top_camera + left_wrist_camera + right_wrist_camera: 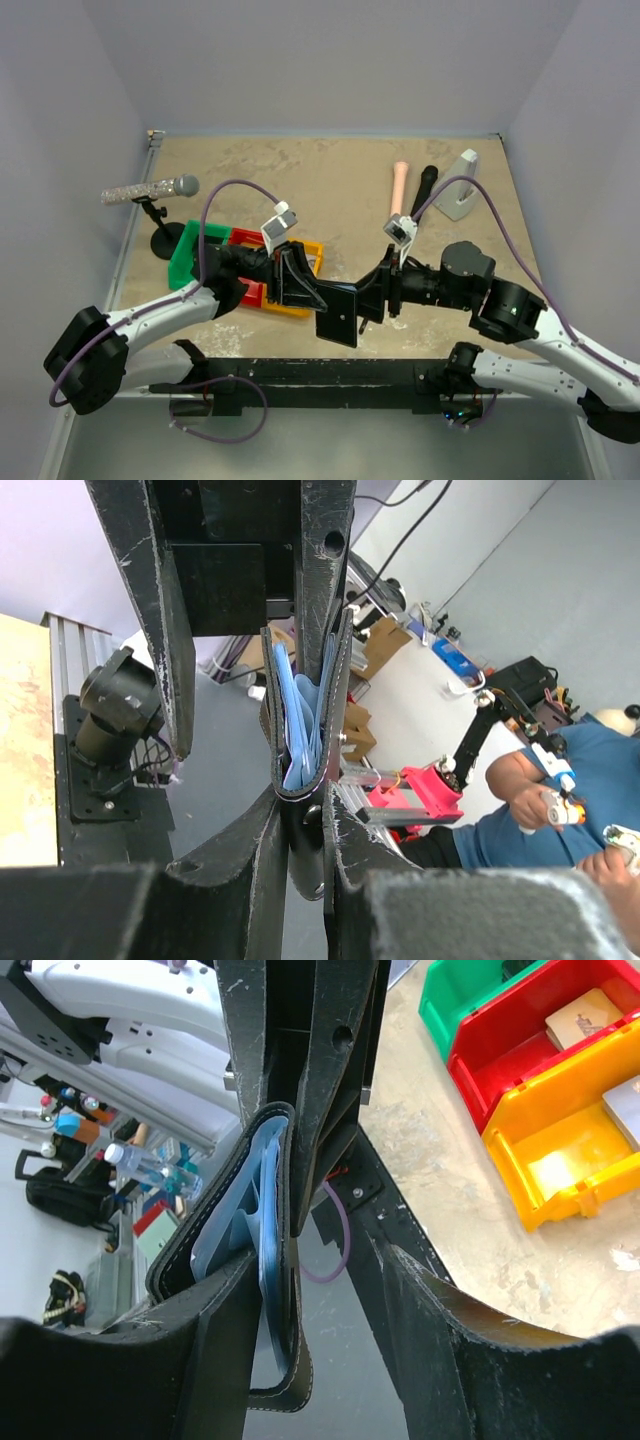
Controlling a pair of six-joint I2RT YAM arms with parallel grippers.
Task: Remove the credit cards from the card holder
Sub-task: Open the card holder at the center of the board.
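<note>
The card holder point(338, 318), a black wallet with pale blue inner faces, hangs in the air between both grippers over the table's front edge. My left gripper point(318, 300) is shut on its lower edge and black tab point(305, 820). The wallet point(300, 710) stands edge-on, slightly parted. My right gripper point(365, 305) is half open. Its left finger point(130, 1380) lies against the wallet point(235, 1200), and its other finger stands well apart. A tan card point(585, 1015) lies in the red bin and a silvery grey card point(625, 1110) in the yellow bin. A dark card shows in the green bin.
The joined green point(190, 255), red point(245, 238) and yellow point(310, 250) bins sit under the left arm. A microphone on a stand point(150, 190) is at far left. A pink stick point(400, 185), a black stick point(425, 185) and a grey-white block point(458, 185) lie at the back right.
</note>
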